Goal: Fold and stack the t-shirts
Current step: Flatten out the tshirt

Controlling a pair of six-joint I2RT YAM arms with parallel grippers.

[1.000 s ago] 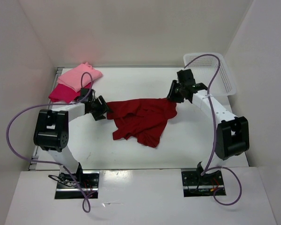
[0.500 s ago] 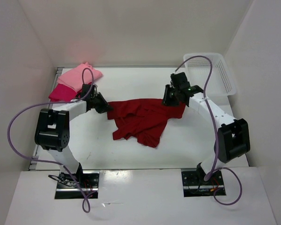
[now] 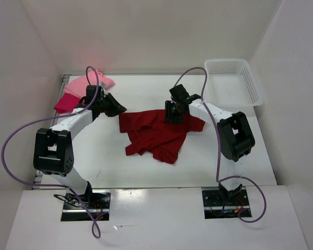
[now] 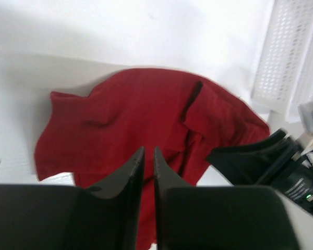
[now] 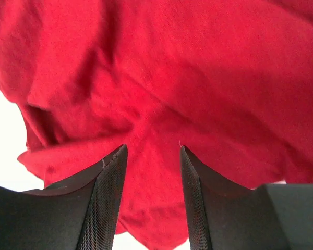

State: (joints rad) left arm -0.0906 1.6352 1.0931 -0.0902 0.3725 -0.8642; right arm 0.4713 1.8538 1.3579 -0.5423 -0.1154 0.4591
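The right gripper [image 5: 152, 149] gapes over the maroon shirt [image 3: 159, 133]. The left gripper [image 4: 149, 150] is nearly closed, seemingly empty — a one-sided pinch may bunch the cloth.

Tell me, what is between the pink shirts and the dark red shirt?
The left gripper sits there over the white table, its jaws at a corner of the dark red shirt, the pink shirts behind it. The top view shows this.

arms [image 3: 73, 122] white, black joints | cables [image 3: 217, 164] purple | fingers [image 5: 101, 208] black, textured
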